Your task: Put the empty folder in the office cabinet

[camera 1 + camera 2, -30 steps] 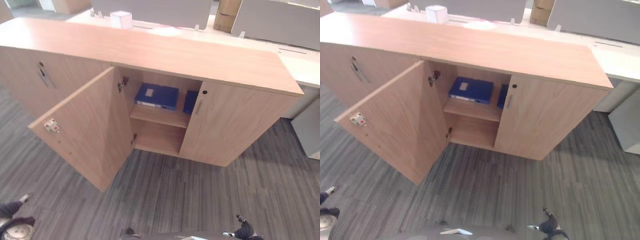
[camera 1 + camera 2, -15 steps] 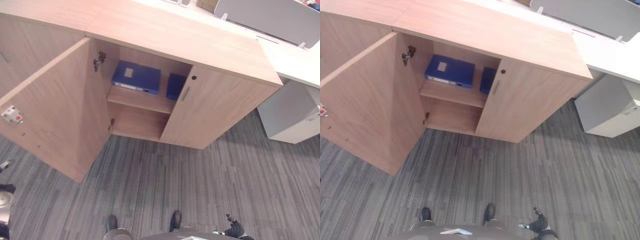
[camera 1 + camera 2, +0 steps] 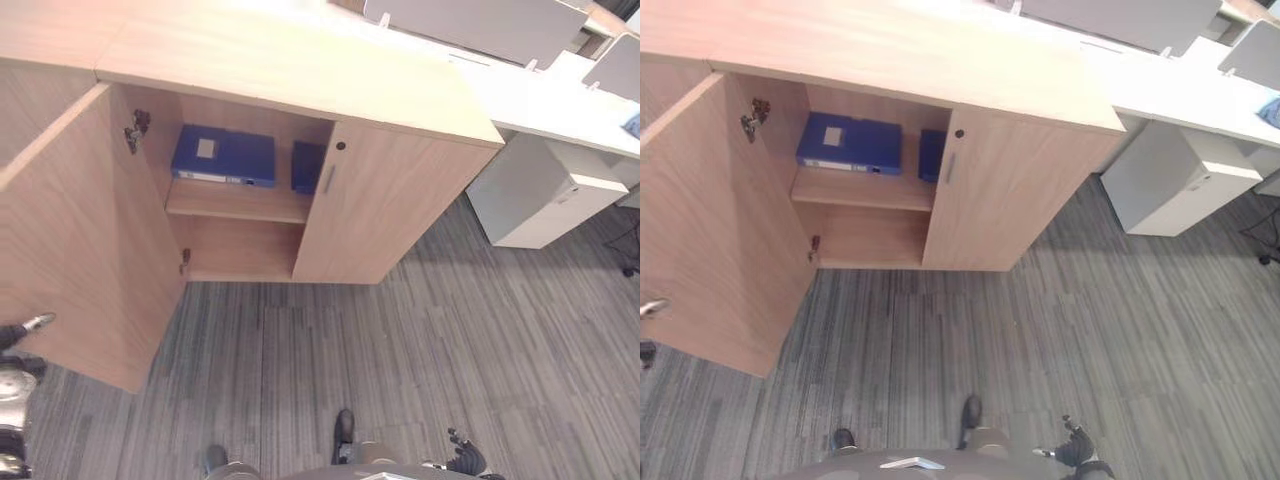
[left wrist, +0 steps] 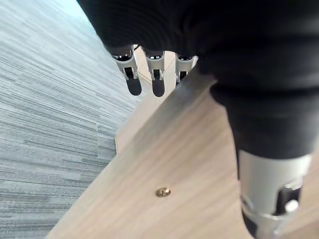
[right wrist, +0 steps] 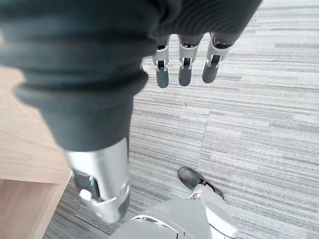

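On the upper shelf (image 3: pixel 240 204) of the office cabinet (image 3: pixel 300 70), at about 11 o'clock in the head views, the blue folder (image 3: pixel 222 155) lies flat with its label up. A second blue folder (image 3: pixel 305 166) stands just beside it at 3 o'clock, partly hidden behind the shut right door (image 3: pixel 385 215). The lower compartment (image 3: pixel 240 250) beneath the shelf looks bare.

Neither hand carries anything. The left hand (image 4: pixel 132 74) has its fingers straight and spread apart, just beside the wood of the open left door (image 3: pixel 70 260); whether they touch it I cannot tell. The right hand (image 5: pixel 184 64) hangs over the grey floor (image 3: pixel 400 340) at 5 o'clock, fingers straight and holding nothing.

The folder seems to be stowed, so the step in hand is probably shutting the door. To do that well, lay flat fingers on the door's outer face near its free edge, far from the hinges, and swing it toward 1 o'clock in one smooth arc. First check that the flat folder sits fully behind the shelf's front edge, so the door cannot catch it.

A white pedestal (image 3: pixel 535 195) stands under a white table (image 3: pixel 560 105) at 2 o'clock, well apart.
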Motion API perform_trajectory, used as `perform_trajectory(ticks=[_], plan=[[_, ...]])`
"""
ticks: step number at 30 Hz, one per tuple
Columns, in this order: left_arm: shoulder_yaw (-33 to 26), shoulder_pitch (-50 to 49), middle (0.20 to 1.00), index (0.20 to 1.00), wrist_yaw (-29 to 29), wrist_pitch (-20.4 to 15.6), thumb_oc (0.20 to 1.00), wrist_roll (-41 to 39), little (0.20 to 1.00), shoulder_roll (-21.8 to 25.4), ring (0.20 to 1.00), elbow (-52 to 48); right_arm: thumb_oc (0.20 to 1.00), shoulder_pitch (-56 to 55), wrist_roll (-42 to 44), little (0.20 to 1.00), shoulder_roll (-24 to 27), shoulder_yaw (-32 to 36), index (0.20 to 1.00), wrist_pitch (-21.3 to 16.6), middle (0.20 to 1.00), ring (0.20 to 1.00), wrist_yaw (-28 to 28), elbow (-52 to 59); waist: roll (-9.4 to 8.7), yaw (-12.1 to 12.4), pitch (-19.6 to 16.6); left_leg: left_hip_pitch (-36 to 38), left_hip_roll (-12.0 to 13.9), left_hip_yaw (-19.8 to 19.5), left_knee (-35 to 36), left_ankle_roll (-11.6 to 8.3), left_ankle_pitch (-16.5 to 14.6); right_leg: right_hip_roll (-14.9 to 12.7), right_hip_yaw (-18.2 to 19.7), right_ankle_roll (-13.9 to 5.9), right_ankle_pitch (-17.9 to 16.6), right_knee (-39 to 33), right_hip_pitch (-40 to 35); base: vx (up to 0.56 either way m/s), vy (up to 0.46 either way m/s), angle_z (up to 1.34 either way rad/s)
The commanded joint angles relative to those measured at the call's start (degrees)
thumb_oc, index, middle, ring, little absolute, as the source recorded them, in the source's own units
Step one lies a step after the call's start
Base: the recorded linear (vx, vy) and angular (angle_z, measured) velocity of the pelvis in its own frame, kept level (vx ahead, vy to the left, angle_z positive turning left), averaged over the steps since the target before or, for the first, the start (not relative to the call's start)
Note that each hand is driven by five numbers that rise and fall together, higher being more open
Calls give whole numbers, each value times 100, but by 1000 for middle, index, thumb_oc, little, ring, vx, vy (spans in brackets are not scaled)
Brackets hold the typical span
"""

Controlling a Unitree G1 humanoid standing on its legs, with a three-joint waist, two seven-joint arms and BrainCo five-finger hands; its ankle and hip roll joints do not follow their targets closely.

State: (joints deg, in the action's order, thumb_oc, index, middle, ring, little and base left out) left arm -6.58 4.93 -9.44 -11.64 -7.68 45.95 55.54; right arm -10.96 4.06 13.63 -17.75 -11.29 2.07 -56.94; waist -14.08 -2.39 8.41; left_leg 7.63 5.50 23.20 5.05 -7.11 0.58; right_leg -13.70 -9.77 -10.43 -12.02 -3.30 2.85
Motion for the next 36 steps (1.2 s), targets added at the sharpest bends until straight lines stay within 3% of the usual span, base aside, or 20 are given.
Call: perform_trajectory(ticks=[1,5,9,16,18,20,23,27,33,36], plan=[[523,420,1000,1000,231,-496,1000,-16,1000,-34,1000,-558,1000,218,73,1000,307,-2,1000,-92,1000,1000,-11,-171,157,-200,-348,74,-89,-235,-5,323,-475,-362,267,-457,-513,102,298,43,17,1],[980,512,1000,1000,412,-550,1000,-244,1000,-747,1000,-785,1000,218,-52,1000,308,56,1000,-45,1000,1000,-21,-191,265,-354,-479,146,-145,-184,-5,349,-503,-382,349,-456,-472,75,292,41,8,1],[1320,649,1000,1000,494,-540,1000,-259,1000,-1143,1000,-737,1000,239,-119,1000,333,85,1000,-16,1000,1000,-46,-229,354,-454,-575,203,-164,-147,-5,365,-533,-370,422,-440,-415,66,302,39,3,-4],[1811,1021,1000,1000,607,-521,1000,-276,1000,-1446,1000,-729,1000,248,-205,1000,427,181,1000,41,1000,1000,-60,-265,629,-723,-772,376,-147,25,-5,348,-568,-292,584,-394,-293,32,281,73,-21,-18],[1902,1242,1000,1000,551,-505,1000,-232,1000,-1416,1000,-658,1000,223,-238,1000,482,235,1000,61,1000,1000,-92,-376,777,-827,-830,461,-98,91,-5,320,-580,-237,625,-372,-211,1,224,81,-32,-25],[1901,1247,1000,1000,550,-505,1000,-231,1000,-1412,1000,-657,1000,227,-238,1000,478,234,1000,61,1000,1000,-92,-377,762,-825,-847,431,-109,98,-5,318,-554,-246,638,-367,-223,6,261,28,-30,-25],[1907,1843,1000,1000,352,-440,1000,-155,1000,-982,1000,-252,1000,216,-240,1000,619,264,1000,76,1000,1000,-127,-435,996,-954,-914,488,12,133,-5,222,-514,-146,634,-325,-78,-24,200,71,-66,-20],[1813,2245,1000,1000,217,-362,1000,-127,1000,-577,1000,141,1000,212,-224,1000,701,275,1000,80,1000,1000,-164,-394,1149,-1000,-973,452,115,139,-5,137,-413,-52,646,-271,-3,-42,194,39,-67,-8],[1473,2197,1000,1000,33,-300,1000,-218,1000,-369,1000,354,1000,278,-196,1000,757,307,1000,55,1000,1000,-284,-462,1309,-900,-993,430,321,104,-5,9,-307,102,561,-203,181,-78,82,33,-57,-7],[1436,2029,1000,1000,49,-261,1000,-221,1000,-497,1000,488,1000,315,-149,1000,742,304,1000,51,1000,1000,-322,-548,1342,-839,-995,320,410,55,-5,-54,-200,168,537,-144,242,-97,84,4,-67,3]])
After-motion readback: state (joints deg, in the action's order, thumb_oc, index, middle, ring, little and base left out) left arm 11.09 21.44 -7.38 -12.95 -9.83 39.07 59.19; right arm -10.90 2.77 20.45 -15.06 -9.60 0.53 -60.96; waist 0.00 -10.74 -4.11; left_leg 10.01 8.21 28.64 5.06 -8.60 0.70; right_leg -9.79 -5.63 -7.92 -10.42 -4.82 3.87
